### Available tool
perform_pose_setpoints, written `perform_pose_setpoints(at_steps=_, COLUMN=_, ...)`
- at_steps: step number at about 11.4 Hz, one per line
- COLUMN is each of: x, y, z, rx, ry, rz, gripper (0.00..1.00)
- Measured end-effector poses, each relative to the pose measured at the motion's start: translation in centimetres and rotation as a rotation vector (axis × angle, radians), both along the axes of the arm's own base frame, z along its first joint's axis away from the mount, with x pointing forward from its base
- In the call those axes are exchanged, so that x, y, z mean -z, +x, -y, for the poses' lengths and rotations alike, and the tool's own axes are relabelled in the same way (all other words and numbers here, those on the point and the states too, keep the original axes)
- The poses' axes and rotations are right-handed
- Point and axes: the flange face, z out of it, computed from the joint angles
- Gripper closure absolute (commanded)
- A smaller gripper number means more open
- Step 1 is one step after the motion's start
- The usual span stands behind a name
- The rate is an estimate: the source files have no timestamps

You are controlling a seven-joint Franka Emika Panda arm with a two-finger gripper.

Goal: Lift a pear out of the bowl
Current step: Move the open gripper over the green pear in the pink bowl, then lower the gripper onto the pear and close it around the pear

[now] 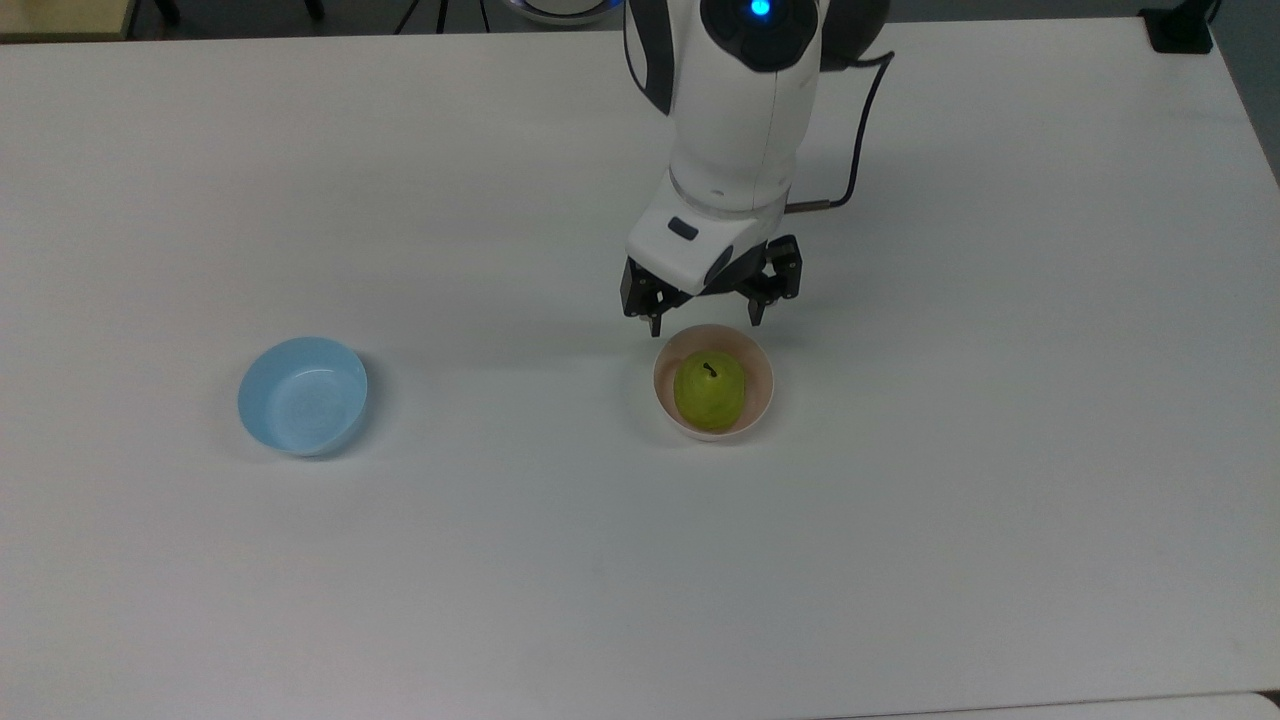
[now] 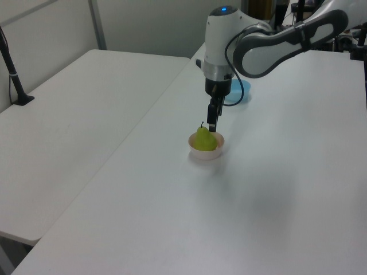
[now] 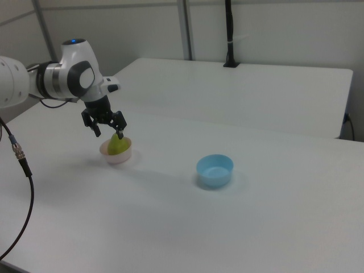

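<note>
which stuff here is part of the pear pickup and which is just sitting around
Part of the job:
pear
pink bowl holding it
gripper, open, just above the bowl's far rim

Just lying about:
blue bowl, empty
</note>
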Motion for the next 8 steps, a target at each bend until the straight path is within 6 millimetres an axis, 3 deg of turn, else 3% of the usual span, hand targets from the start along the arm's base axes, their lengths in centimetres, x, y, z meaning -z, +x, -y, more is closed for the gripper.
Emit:
perform_pose_setpoints(at_steps=3, x=2.3, y=0.7, z=-0.2, rx=-0.003, ry=0.001, rz=0.012, gripper=0.0)
perform_pose_setpoints(at_steps=8, x=4.2, y=1.4, z=-0.5, rx=-0.006, ry=0.01, rz=0.041, gripper=0.04)
